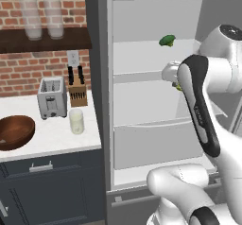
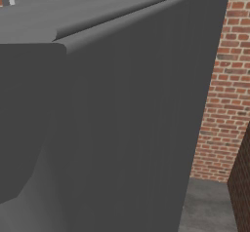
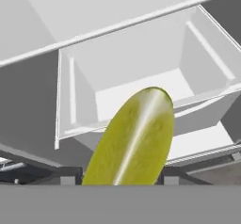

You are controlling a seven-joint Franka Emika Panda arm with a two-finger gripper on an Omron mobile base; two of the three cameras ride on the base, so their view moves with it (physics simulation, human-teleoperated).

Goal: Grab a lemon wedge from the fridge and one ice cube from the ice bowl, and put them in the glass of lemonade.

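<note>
The fridge (image 1: 101, 101) stands open, and my arm reaches into its white interior at middle-shelf height. The lemon wedge (image 3: 136, 138), yellow-green and glossy, fills the space between my two dark fingertips (image 3: 70, 175). My gripper (image 3: 120, 175) is shut on it, with the white drawer (image 3: 141, 91) seen below it. In the left base view the lemon wedge (image 1: 178, 87) peeks out beside the gripper (image 1: 175, 80). The glass of lemonade (image 1: 76, 121) stands on the white counter (image 1: 52, 141). The brown wooden ice bowl (image 1: 14, 132) sits at the counter's left. No ice cube can be made out inside it.
A toaster (image 1: 52, 96) and knife block (image 1: 77, 89) stand behind the glass. Two frosted jars (image 1: 42, 18) rest on a dark wall shelf. A green broccoli (image 1: 167, 40) lies on the fridge's top shelf. The grey fridge door (image 2: 122, 128) looms close in the right base view, brick wall (image 2: 222, 80) beyond.
</note>
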